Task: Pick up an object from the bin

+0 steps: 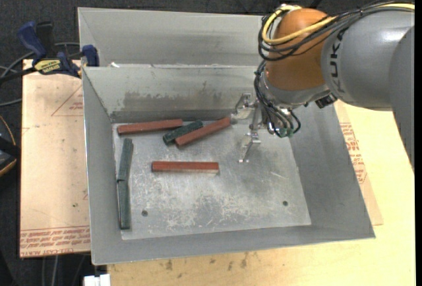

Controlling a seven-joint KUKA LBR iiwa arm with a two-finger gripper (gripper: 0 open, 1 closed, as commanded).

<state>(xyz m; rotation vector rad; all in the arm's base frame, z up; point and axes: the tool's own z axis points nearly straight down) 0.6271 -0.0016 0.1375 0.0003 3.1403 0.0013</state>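
Red-brown bar [203, 132] at back of bin [217, 205], lying across a dark green bar [178, 134]. Looks rigid, light and narrow, so pinch across its width mid-length. Gripper [249, 141] is near its right end; open or closed, can't tell.

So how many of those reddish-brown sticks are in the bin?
3. The left stick lies near the far wall; the tilted stick is just right of it; the middle stick lies alone on the floor. The arm could hide another.
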